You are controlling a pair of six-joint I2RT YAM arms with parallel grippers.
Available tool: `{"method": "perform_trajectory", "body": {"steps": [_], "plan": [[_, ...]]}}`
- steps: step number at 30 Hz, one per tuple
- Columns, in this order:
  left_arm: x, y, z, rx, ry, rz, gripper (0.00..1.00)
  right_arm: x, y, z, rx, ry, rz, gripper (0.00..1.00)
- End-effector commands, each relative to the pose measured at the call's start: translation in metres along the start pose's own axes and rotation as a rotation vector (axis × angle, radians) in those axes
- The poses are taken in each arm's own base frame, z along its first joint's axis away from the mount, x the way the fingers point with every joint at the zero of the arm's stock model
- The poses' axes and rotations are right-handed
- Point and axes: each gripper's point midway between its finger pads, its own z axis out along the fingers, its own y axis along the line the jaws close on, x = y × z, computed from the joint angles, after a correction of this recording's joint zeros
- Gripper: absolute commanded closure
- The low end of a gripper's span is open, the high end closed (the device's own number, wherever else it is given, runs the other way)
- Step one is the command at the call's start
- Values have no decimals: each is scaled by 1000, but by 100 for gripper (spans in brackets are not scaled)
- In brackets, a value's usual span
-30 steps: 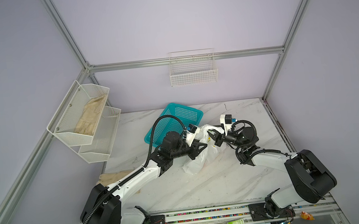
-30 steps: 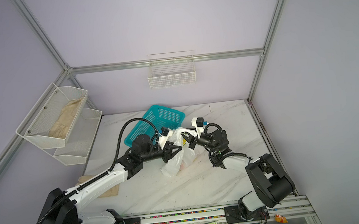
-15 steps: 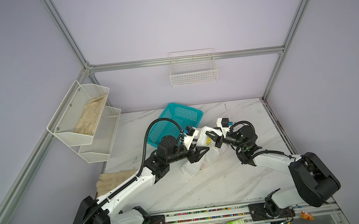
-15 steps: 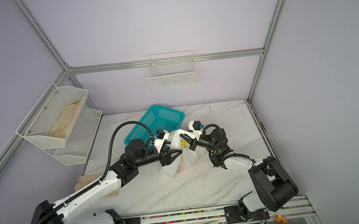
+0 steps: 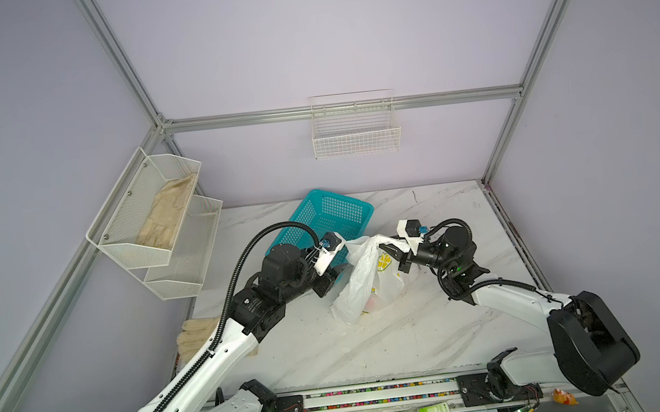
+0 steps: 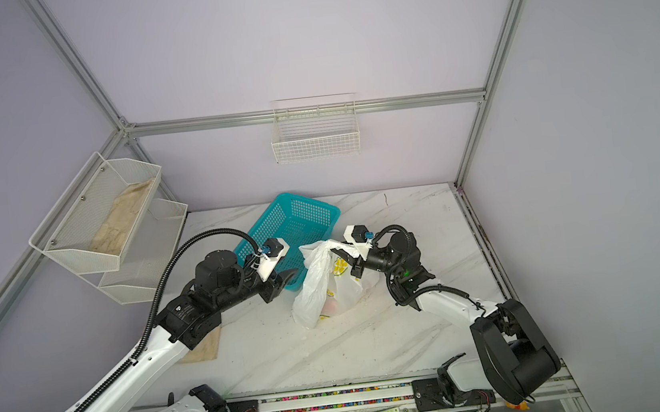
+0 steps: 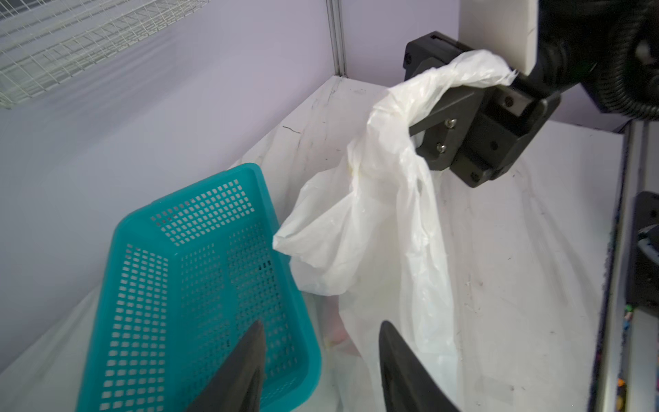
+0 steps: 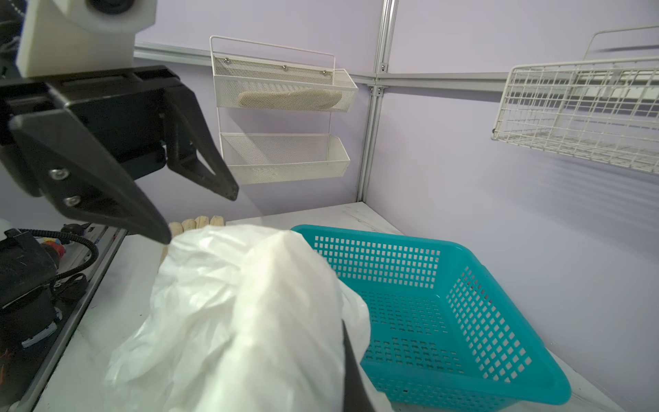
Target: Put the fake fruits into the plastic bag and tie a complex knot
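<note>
The plastic bag [image 5: 363, 278] [image 6: 320, 287] hangs white and crinkled in mid-table, with its bottom resting on the marble. My right gripper [image 5: 394, 252] [image 6: 350, 255] is shut on its bunched top, which drapes over the black jaws in the left wrist view [image 7: 460, 117]. Faint pink shapes of the fake fruits [image 5: 372, 305] [image 7: 337, 333] show through the bag's lower part. My left gripper [image 6: 292, 276] [image 7: 321, 324] stands open and empty just left of the bag, over the teal basket's near edge, apart from the plastic. In the right wrist view the bag [image 8: 231, 321] hides most of the right fingers [image 8: 351, 374].
A teal perforated basket [image 5: 333, 215] lies tilted behind the bag. A two-tier mesh rack [image 5: 155, 233] on the left wall holds beige gloves, and more gloves [image 5: 195, 334] lie at the table's left edge. A wire basket [image 5: 355, 129] hangs on the back wall.
My left gripper has opened, let go of the bag and drawn back to the left. The right gripper stays shut on the bag's top, which now hangs from it alone.
</note>
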Motion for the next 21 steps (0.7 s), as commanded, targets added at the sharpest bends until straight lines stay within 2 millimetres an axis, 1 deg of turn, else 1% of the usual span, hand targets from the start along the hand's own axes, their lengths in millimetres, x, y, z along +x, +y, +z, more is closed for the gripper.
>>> {"method": "perform_trajectory", "body": {"steps": [1, 3, 6, 11, 13, 16, 21], "plan": [[-15, 22, -11, -31, 46, 268, 52, -17, 5, 0, -38, -11, -63, 100], [-25, 20, -8, 4, 21, 353, 50, -18, 4, 0, -43, -13, -65, 100], [-42, 14, 0, 69, -25, 425, 48, -20, 5, 2, -56, -16, -58, 100], [-62, 11, 11, 126, -83, 482, 47, -19, 7, 1, -61, -12, -53, 100], [-64, 10, 16, 139, -85, 493, 48, -19, 7, 1, -60, -12, -53, 100], [-59, 5, 22, 183, -73, 505, 50, -20, 6, 1, -58, -11, -52, 100], [-57, 2, 33, 228, -51, 510, 56, -20, 5, 2, -53, -11, -53, 100]]}}
